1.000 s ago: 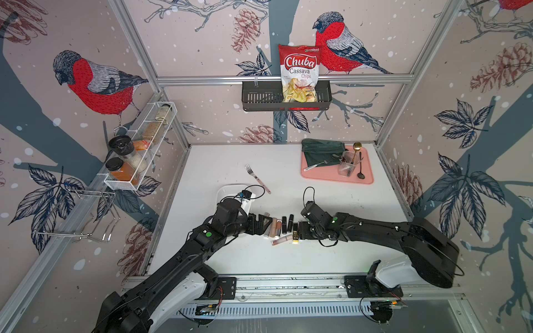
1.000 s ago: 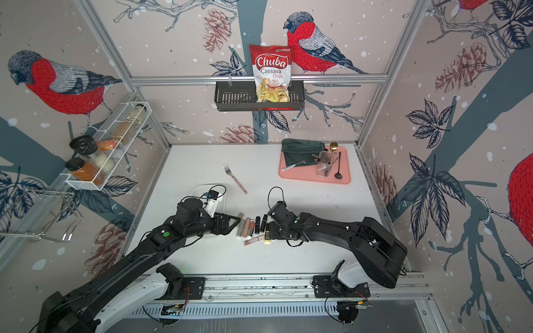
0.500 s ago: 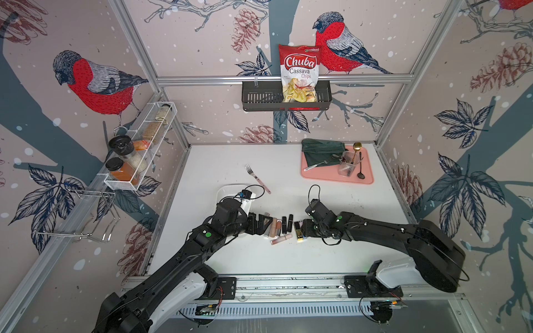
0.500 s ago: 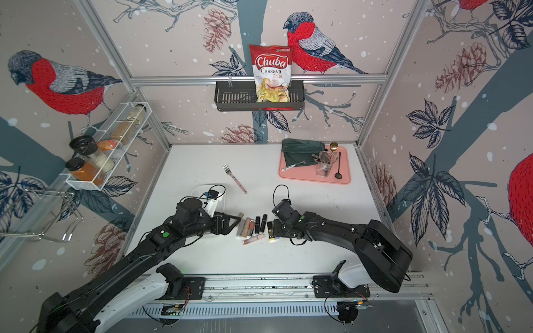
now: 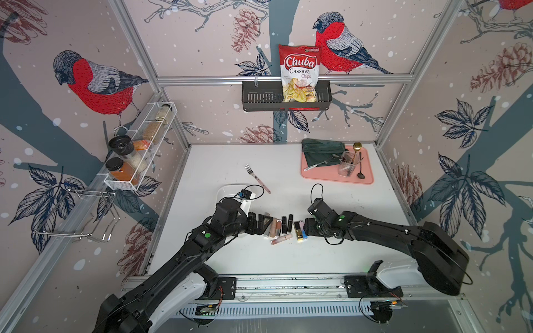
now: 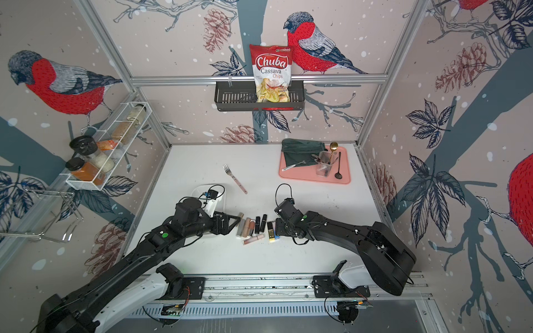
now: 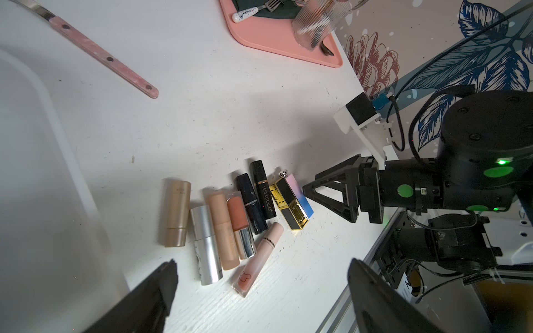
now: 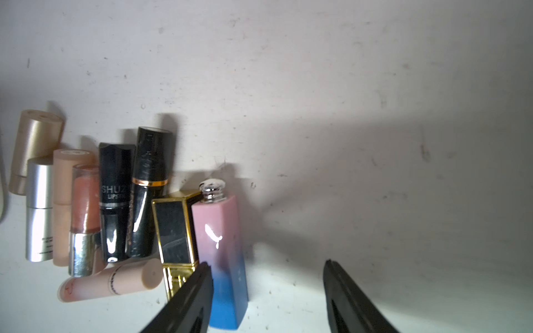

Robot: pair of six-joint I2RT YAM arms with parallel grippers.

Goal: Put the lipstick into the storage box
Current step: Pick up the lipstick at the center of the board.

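Observation:
Several lipstick tubes (image 5: 281, 227) lie side by side on the white table between my two grippers. The white storage box (image 5: 227, 188) sits behind my left wrist, partly hidden by it; its rim (image 7: 34, 95) shows in the left wrist view. My left gripper (image 5: 261, 226) is open and empty, next to the gold-capped and silver tubes (image 7: 206, 245). My right gripper (image 8: 266, 269) is open at the other end of the row. A pink-to-blue tube (image 8: 219, 245) lies inside its gap against one finger, with the black-and-gold square lipstick (image 8: 174, 230) just outside.
A fork with a pink handle (image 5: 258, 178) lies behind the row. A pink tray (image 5: 323, 177) with a green cloth, a glass and cutlery is at the back right. A black basket (image 5: 259, 98) holding a chips bag hangs on the back wall, and a spice rack (image 5: 138, 150) on the left.
My right gripper's jaws have spread wider beside the pink-to-blue tube. The left arm and the lipsticks have barely shifted.

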